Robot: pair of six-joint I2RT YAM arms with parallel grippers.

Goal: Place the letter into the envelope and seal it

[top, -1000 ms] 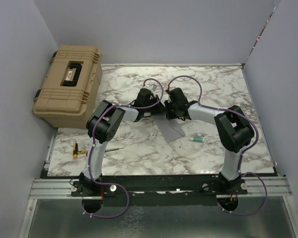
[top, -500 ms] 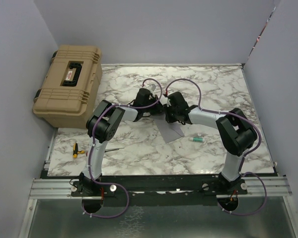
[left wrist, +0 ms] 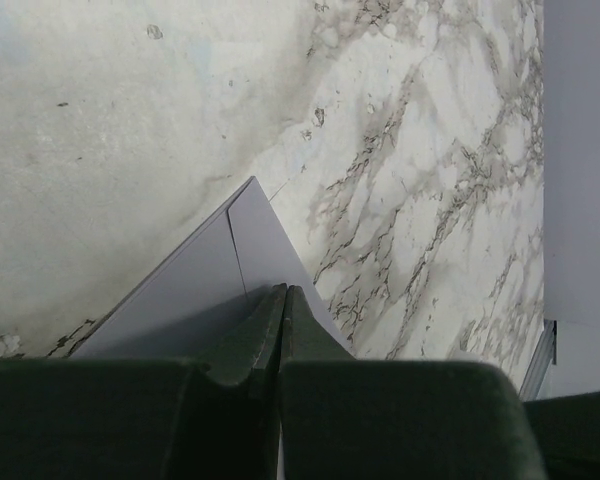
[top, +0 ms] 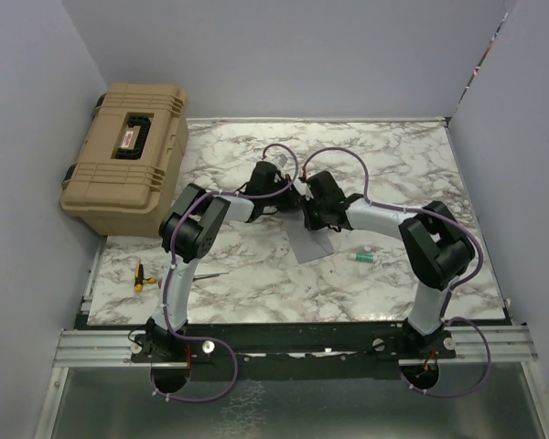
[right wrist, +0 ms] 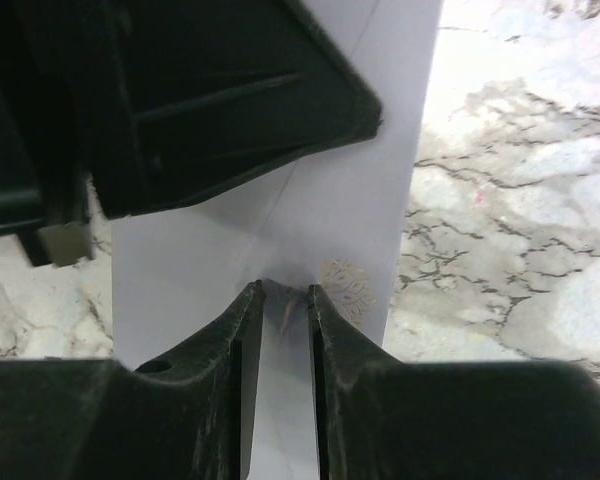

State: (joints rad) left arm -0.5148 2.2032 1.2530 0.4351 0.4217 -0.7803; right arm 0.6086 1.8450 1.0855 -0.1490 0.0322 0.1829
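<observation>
The grey-lilac envelope (top: 313, 245) lies flat on the marble table (top: 403, 165), under both grippers. My left gripper (left wrist: 283, 291) is shut, its tips resting on the envelope (left wrist: 195, 295) near one corner. My right gripper (right wrist: 285, 292) has its jaws a narrow gap apart, tips pressed on the envelope (right wrist: 390, 170) beside a gold ornament (right wrist: 348, 286), with a small pucker of paper between them. The left gripper's black body (right wrist: 230, 100) sits just ahead of it. From above, the left gripper (top: 291, 206) and right gripper (top: 311, 221) almost touch. The letter is hidden.
A tan hard case (top: 128, 155) stands at the table's left rear. A small green-capped tube (top: 363, 258) lies right of the envelope. A yellow-handled screwdriver (top: 142, 274) lies at the front left. Grey walls close in the left, back and right.
The right gripper has edged toward the front, and the envelope has shifted slightly with it. The left gripper has stayed put.
</observation>
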